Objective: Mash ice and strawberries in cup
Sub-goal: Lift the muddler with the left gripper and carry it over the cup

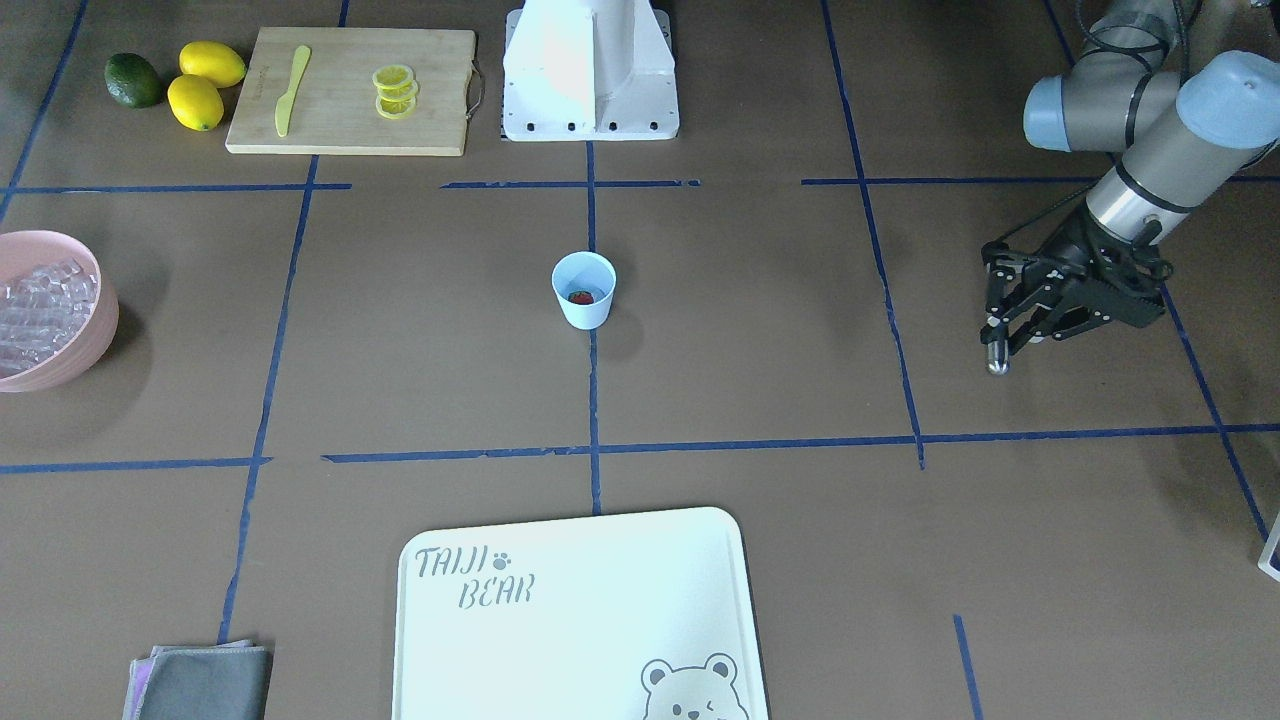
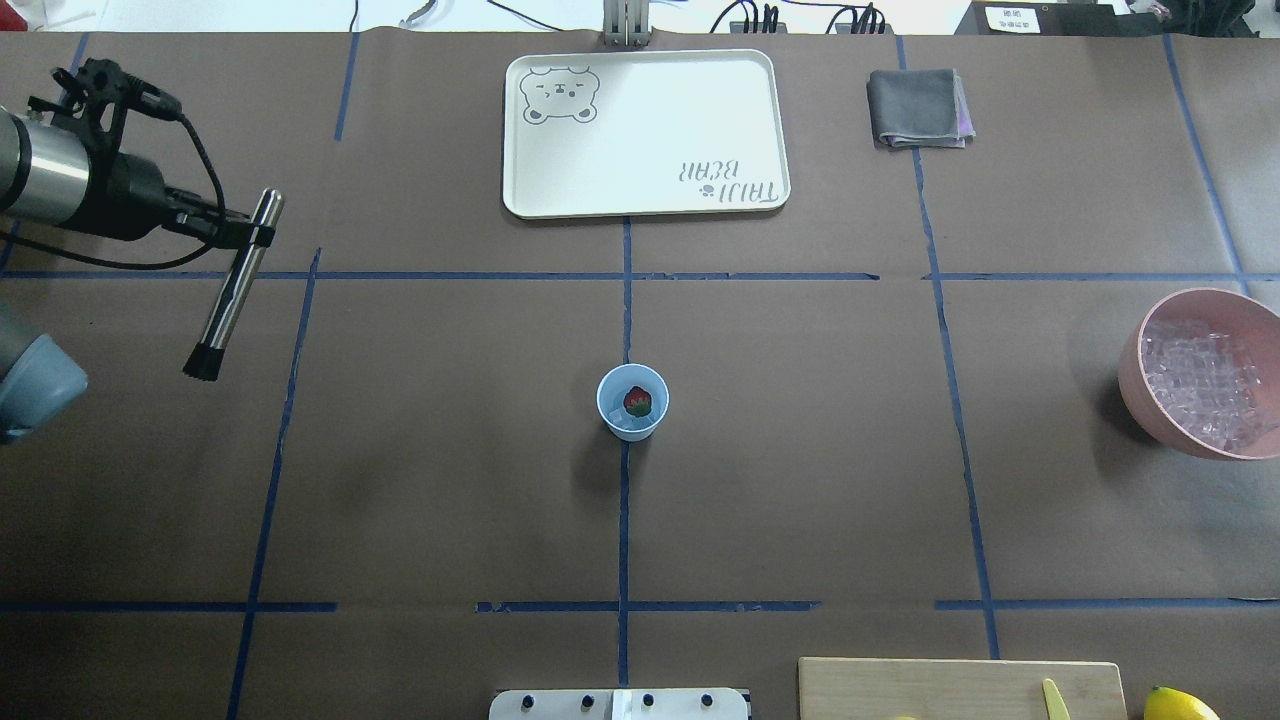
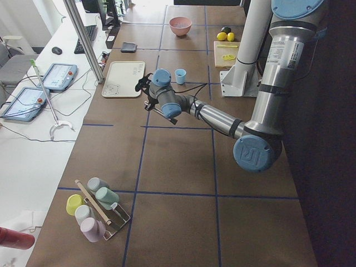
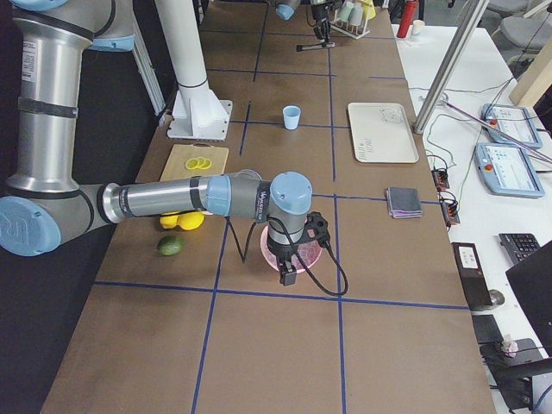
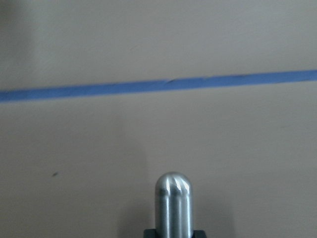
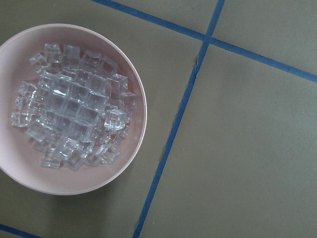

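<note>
Well left of the cup [image 2: 632,402], the left gripper [image 2: 255,236] hovers on a level forearm, fingers pinching a tilted metal rod [image 2: 232,290]. The right gripper [image 4: 287,274] hangs over the pink bowl [image 6: 99,181] of ice [image 6: 74,119], far right of the cup; its fingers' state I cannot tell. A strawberry [image 2: 638,402] sits inside the cup, perhaps on ice.
</note>
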`<state>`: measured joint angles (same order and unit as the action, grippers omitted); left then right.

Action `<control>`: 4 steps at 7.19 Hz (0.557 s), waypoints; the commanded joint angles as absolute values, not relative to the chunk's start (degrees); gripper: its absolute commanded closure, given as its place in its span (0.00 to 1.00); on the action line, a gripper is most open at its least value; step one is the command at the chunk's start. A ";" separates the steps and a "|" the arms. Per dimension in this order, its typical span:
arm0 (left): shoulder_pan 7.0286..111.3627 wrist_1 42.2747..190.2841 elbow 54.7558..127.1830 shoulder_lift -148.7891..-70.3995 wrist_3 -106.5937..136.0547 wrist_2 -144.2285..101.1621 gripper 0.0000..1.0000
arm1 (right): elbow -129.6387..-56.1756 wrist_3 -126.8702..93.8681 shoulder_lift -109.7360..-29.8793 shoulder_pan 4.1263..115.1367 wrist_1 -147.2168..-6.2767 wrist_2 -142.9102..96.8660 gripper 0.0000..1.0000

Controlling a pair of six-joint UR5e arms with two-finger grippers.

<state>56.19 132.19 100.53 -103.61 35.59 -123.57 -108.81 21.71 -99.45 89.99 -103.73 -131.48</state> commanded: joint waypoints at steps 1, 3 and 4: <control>55.73 142.24 100.81 -110.18 42.13 -123.31 1.00 | -108.72 21.71 -99.49 90.35 -103.80 -131.40 0.01; 50.48 151.75 100.63 -115.57 45.44 -119.05 1.00 | -108.81 21.62 -99.49 90.53 -103.80 -131.40 0.01; 44.10 159.62 97.68 -118.62 43.44 -112.39 1.00 | -108.81 21.62 -99.41 90.79 -103.80 -131.40 0.01</control>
<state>50.22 151.36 99.82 -115.25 44.33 -118.87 -108.80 21.63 -99.47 90.54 -103.79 -131.40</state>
